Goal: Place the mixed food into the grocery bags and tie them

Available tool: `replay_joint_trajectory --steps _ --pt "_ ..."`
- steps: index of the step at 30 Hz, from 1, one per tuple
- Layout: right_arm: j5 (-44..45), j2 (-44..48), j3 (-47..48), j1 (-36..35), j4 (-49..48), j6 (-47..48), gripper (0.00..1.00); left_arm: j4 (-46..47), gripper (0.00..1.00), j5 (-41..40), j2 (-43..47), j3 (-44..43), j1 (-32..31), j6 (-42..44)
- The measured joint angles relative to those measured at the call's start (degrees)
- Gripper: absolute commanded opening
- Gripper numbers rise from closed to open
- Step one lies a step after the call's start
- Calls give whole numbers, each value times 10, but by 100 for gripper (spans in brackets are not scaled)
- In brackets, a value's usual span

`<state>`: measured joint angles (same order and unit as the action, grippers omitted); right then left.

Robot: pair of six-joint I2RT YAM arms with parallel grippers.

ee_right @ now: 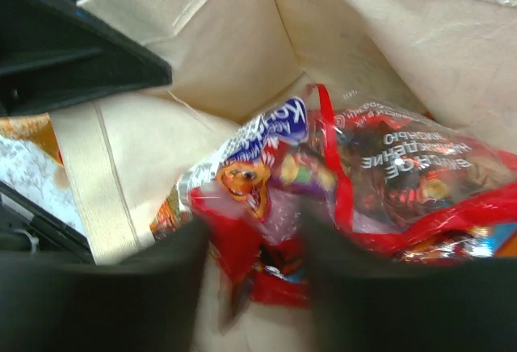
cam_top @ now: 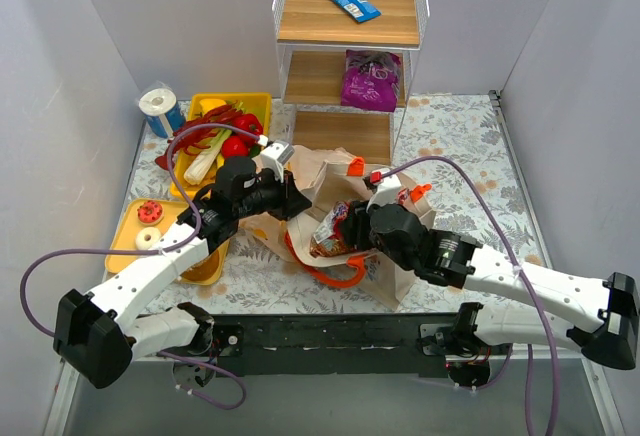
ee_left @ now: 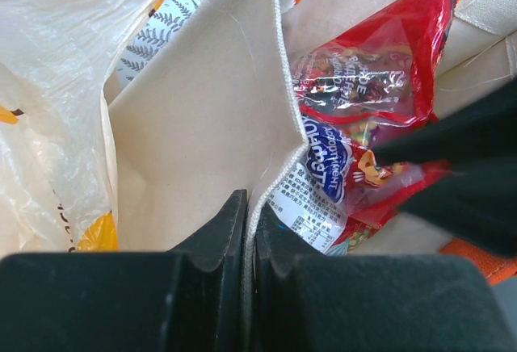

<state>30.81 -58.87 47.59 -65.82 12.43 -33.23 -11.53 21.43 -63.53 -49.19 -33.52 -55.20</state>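
The beige tote (cam_top: pixel 398 278) with orange handles lies open mid-table, and my left gripper (ee_left: pixel 249 231) is shut on its stitched rim (ee_left: pixel 279 85), holding the mouth apart. Shiny red snack packets (ee_right: pixel 380 174) lie inside the tote (ee_right: pixel 242 53), also seen as the red packets (ee_left: pixel 363 85) in the left wrist view. My right gripper (ee_right: pixel 254 263) reaches into the bag, its blurred jaws apart around a packet's lower corner without squeezing it. The thin peach plastic bag (ee_left: pixel 48 85) lies crumpled beside the tote. A purple snack packet (cam_top: pixel 370 78) sits on the middle shelf.
A wire-sided wooden shelf rack (cam_top: pixel 348 56) stands at the back, with a blue packet (cam_top: pixel 350 1) on top. A yellow tray (cam_top: pixel 256 104) of red and green toy food and a white paper roll (cam_top: pixel 160 106) are back left. Another yellow tray (cam_top: pixel 128 226) holds doughnuts.
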Motion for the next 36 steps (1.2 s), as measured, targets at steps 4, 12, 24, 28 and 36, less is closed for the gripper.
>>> replay_joint_trajectory --steps 4,12,24,28,36 --pt "-21 27 28 -4 70 1 99 3 0 -7 3 0 0 1" --pt "-39 109 179 -4 244 -27 97 5 0 -11 4 0 0 1" --pt "50 229 138 -4 419 -162 97 5 0 -11 4 0 0 0" --pt "66 216 101 -4 410 -177 97 5 0 -11 4 0 0 0" --pt "77 216 36 -5 302 -192 1 4 0 -11 4 1 0 0"
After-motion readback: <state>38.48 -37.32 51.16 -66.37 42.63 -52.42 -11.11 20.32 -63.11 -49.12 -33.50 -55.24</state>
